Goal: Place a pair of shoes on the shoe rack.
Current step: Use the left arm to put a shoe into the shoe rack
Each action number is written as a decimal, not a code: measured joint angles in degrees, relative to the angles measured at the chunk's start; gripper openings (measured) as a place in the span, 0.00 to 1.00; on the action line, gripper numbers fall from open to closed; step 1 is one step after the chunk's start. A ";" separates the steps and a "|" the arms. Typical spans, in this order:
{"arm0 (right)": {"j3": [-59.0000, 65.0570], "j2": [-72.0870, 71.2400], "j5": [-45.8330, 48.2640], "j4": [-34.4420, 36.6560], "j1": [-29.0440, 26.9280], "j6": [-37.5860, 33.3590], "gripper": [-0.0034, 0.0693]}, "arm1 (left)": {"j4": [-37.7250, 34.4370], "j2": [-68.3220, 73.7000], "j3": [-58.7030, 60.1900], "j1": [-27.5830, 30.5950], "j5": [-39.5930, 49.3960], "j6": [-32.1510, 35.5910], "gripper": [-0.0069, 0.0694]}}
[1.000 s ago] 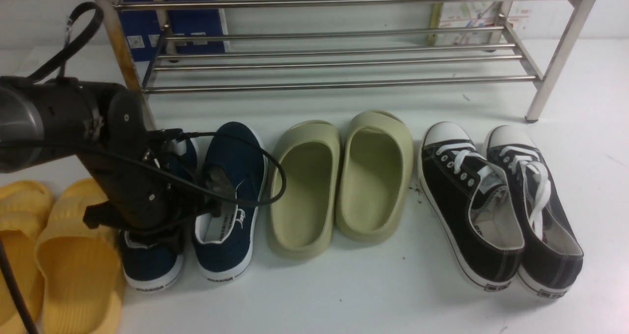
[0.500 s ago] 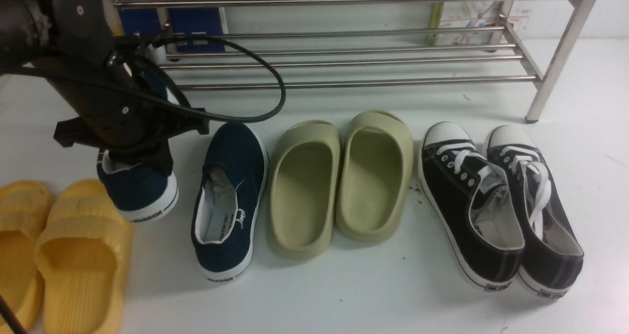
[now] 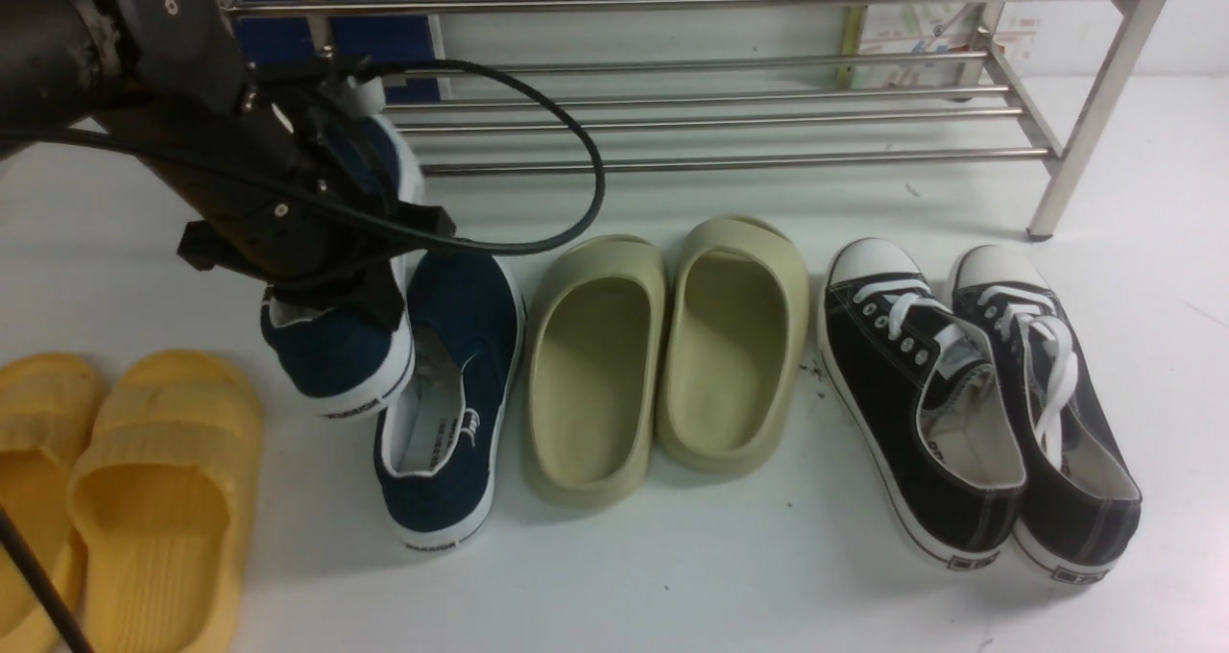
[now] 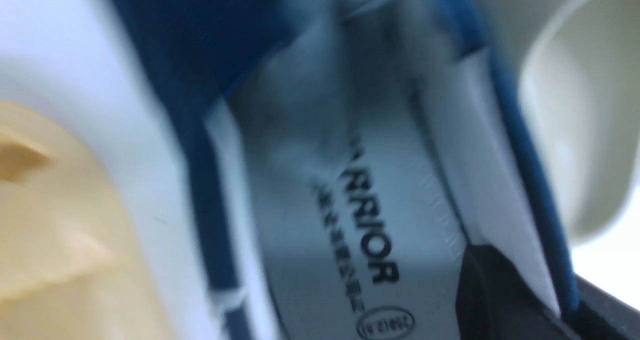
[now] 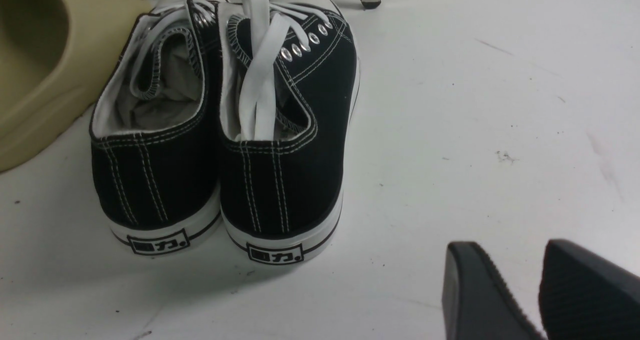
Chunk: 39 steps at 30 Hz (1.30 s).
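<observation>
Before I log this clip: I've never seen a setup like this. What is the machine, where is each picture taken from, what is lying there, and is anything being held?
It is a robot with two arms, each ending in a two-fingered tool. The wide picture looks forward from between the arms. The other two come from cameras on the wrists. On the white surface stand yellow slides, one navy slip-on shoe, olive-green slides and black lace-up sneakers, all in front of a steel shoe rack. The left tool is shut on the second navy shoe and holds it above the surface, heel low, in front of the rack's left part. Its wrist camera looks, blurred, into that shoe. The right tool shows only in its own wrist picture: open, empty, behind the black sneakers' heels.
</observation>
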 joint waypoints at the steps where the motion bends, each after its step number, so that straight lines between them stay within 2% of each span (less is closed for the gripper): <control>1: 0.00 0.00 0.00 0.00 0.00 0.00 0.38 | -0.59 0.06 0.00 0.00 1.11 0.00 0.09; 4: 0.00 0.00 0.00 0.00 0.00 0.00 0.38 | -2.31 0.06 -0.16 -0.07 5.01 -0.57 0.09; 7: 0.00 0.00 0.00 0.00 0.00 0.00 0.38 | -2.53 0.00 -0.16 -0.07 4.91 -1.17 0.09; 11: 0.00 0.00 0.00 0.00 0.00 0.00 0.38 | -2.13 0.09 -0.16 -0.07 0.89 -1.20 0.09; 15: 0.00 0.00 0.00 0.00 0.00 0.00 0.38 | -1.90 0.91 -0.28 -0.07 -2.40 1.76 0.09; 23: 0.00 0.00 0.00 0.00 0.00 0.00 0.38 | -1.84 2.85 -0.84 -0.07 -4.45 4.09 0.09; 31: 0.00 0.00 0.00 0.00 0.00 0.00 0.38 | 3.02 6.84 -8.49 -0.07 -3.85 4.20 0.09; 39: 0.00 0.00 0.00 0.00 0.00 0.00 0.38 | 4.33 13.83 -17.01 -0.07 -1.80 4.24 0.09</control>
